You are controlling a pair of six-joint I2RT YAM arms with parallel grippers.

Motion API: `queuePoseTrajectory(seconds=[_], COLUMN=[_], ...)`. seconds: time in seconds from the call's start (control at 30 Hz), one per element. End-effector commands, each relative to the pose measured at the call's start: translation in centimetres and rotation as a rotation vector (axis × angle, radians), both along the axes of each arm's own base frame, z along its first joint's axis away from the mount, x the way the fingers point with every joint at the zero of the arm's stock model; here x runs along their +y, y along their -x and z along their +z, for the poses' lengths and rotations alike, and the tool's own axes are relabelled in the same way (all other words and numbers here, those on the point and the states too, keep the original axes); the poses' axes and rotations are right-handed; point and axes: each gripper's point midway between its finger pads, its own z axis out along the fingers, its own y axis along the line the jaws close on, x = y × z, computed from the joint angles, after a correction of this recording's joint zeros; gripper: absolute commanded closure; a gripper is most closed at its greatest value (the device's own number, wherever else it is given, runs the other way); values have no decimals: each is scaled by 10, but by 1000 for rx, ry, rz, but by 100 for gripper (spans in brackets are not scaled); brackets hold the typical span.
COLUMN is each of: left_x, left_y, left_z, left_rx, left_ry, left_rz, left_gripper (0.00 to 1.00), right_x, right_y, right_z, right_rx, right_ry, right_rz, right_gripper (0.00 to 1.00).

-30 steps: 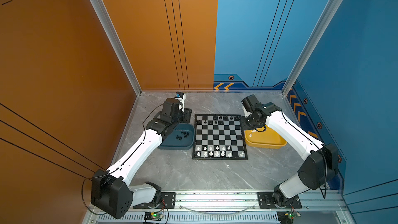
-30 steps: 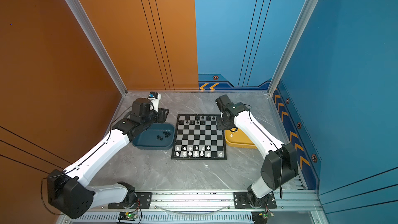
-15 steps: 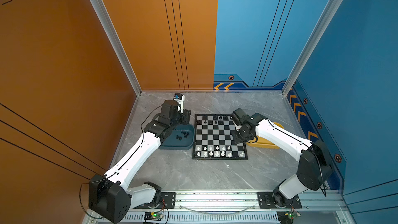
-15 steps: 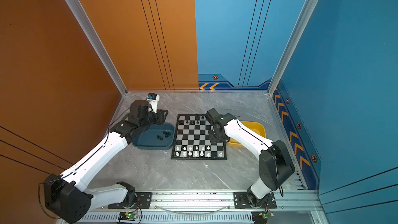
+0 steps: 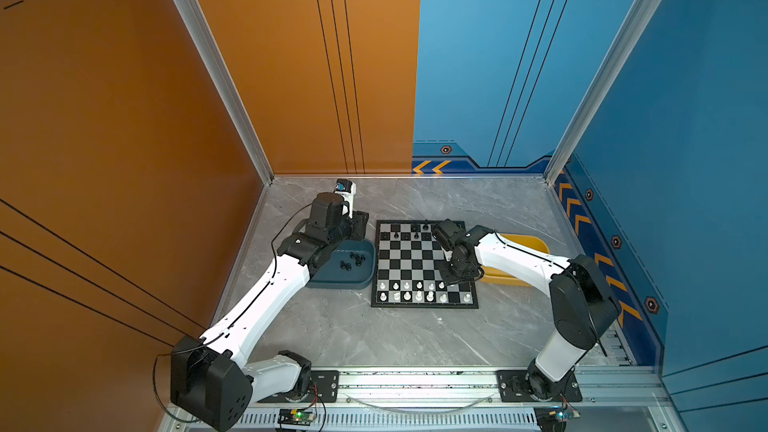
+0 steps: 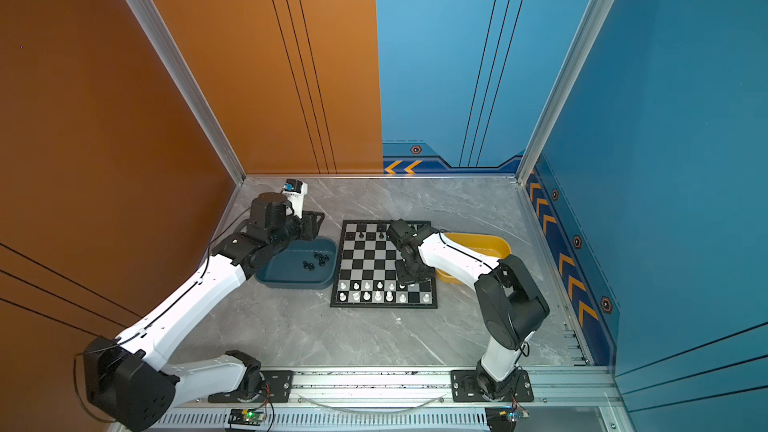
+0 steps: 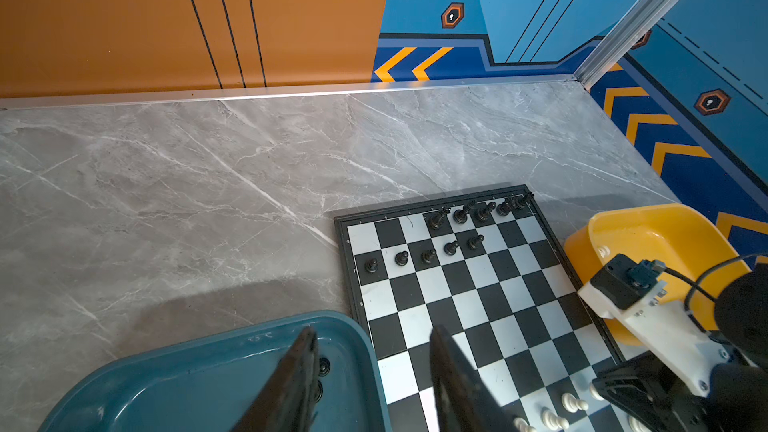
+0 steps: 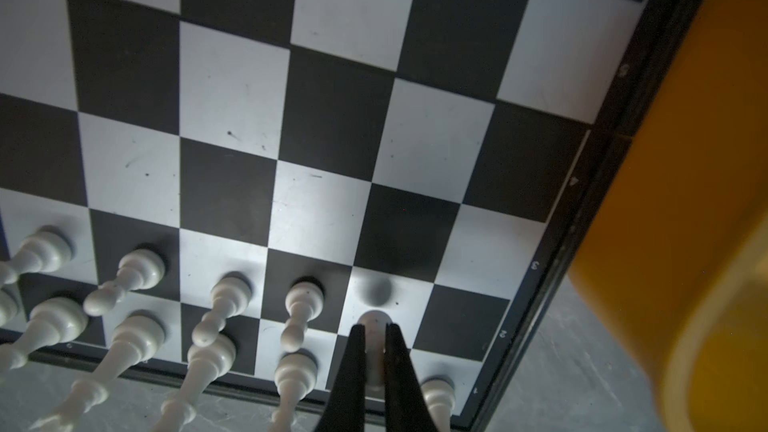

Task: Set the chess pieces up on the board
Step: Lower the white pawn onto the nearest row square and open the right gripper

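The board [image 5: 415, 261] [image 6: 374, 261] lies mid-table. Black chess pieces [image 5: 405, 234] [image 7: 453, 226] stand on its far two rows, white ones [image 5: 415, 290] [image 8: 224, 301] on its near two. My right gripper [image 8: 375, 328] [image 5: 451, 280] is shut on a white pawn [image 8: 374, 320], which hangs just over a white square of the second near row, toward the board's right side; its shadow falls on that square. My left gripper [image 7: 372, 332] [image 5: 359, 222] is open and empty, over the rim of the dark teal tray [image 7: 232, 338] beside the board's left edge.
Several black pieces [image 5: 353, 260] lie in the teal tray [image 5: 328, 280] left of the board. A yellow tray [image 5: 523, 243] [image 8: 685, 184] sits tight against the board's right edge, under the right forearm. Orange and blue walls close in the grey marble table.
The right arm has swung from over the yellow tray to the board's near right squares, its gripper staying shut. The left arm has hardly moved.
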Motion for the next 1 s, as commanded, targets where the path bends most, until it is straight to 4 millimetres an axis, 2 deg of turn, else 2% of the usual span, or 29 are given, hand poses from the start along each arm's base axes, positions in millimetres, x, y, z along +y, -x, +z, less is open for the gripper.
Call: queuePoseTrajectory(seconds=[0.0,0.47,0.77,0.97], left_x=[1,-1,0,0], left_y=[1,0,1,2], left_z=[2,2,1,2], left_rx=[-11,-8,-8,-11], left_ry=[-5,-1,-5,-4], left_rz=[7,-1,3,2], left_gripper=[54,54,54,54], right_x=[-4,-6,-5,-3], right_y=[3,6,11,7], right_z=[-5,-14,-16,-2], right_rx=[2,17,24,-11], right_ry=[22,43,47,22], right_rz=[-18,-24,-23,-33], right_gripper=[100,99,81,73])
